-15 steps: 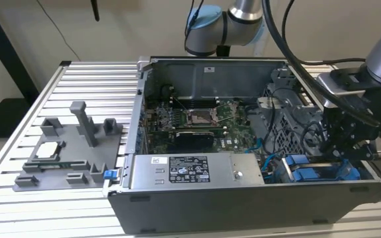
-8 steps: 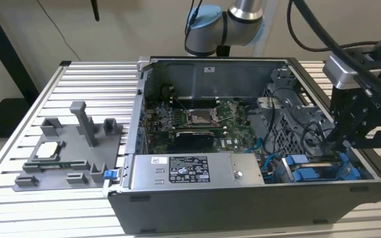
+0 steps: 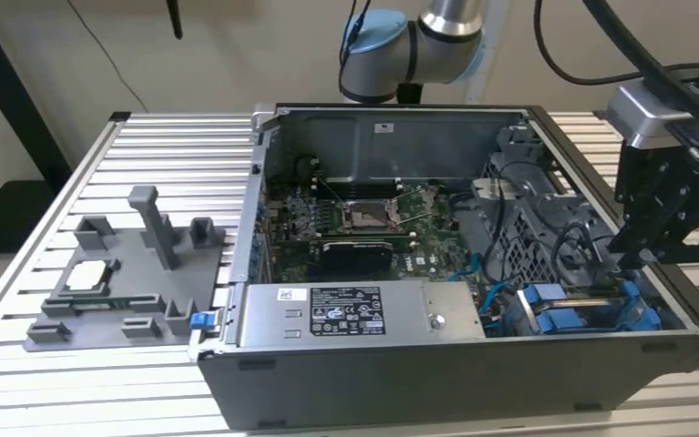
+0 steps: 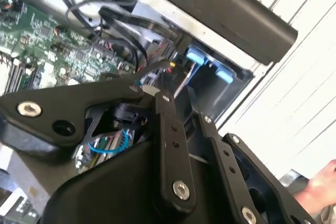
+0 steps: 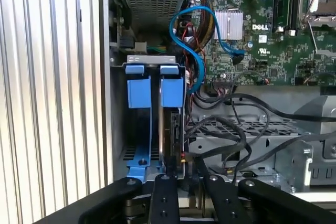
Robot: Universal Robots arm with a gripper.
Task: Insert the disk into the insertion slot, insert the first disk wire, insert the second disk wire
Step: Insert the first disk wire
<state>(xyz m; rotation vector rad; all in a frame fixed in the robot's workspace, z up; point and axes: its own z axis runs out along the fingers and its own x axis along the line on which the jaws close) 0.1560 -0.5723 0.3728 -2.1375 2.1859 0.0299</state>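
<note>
- The case (image 3: 447, 387) lies open on the slatted tabletop (image 3: 70, 391), with the motherboard (image 3: 362, 218) exposed.
- The gripper (image 3: 628, 260) hangs over the case corner at the exterior view's right, above the blue drive frames.
- In the first wrist view the gripper (image 5: 186, 178) sits directly over the drive cage (image 5: 149, 59).
- The disk (image 5: 172, 90) stands on edge in the slot (image 5: 169, 156), its blue tab level with that of the empty bay (image 5: 139, 85) just beside it.
- The disk appears fully seated, though the gripper links hide its near end.
- State of the jaws: open. The tips are close above the disk's edge.
- Black wires (image 5: 236, 129) run loose over the cage beside the disk. One passes just next to the gripper.
- A blue cable (image 5: 184, 19) loops from the motherboard toward the cage.
- A grey fixture (image 3: 143, 264) rests on the tabletop at the exterior view's left, well apart from the gripper.
- Part of a hand (image 4: 320, 187) shows at the edge of the second wrist view.
</note>
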